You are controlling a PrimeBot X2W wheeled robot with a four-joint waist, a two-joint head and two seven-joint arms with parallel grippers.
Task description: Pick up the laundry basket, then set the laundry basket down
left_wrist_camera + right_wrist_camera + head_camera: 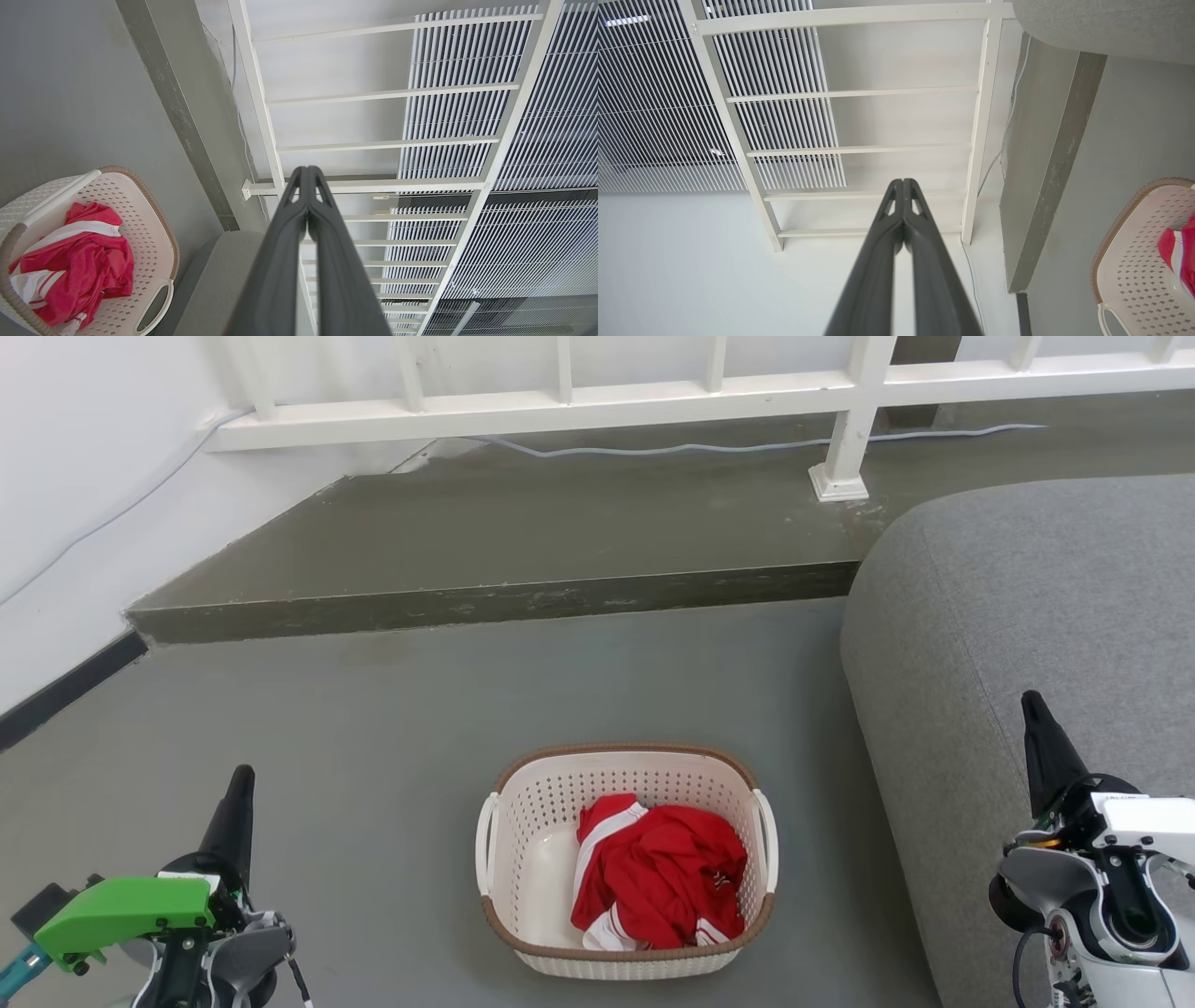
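grey smooth floor (373,728): bears the basket. grey fabric sofa (1027,597): at three o'clock of the basket, near it but apart.

cream-white perforated plastic laundry basket (551,803) with brown woven-look rim: stands upright on the floor at six o'clock in the head view, a crumpled red-and-white garment (663,873) inside.

finding: this fits a basket awaiting its lift or one already put back down; the pictures do not settle which.

left gripper (243,782) at eight o'clock, right gripper (1033,709) at four o'clock: dark fingers pressed together, holding nothing, well clear of the white loop handles (485,840).
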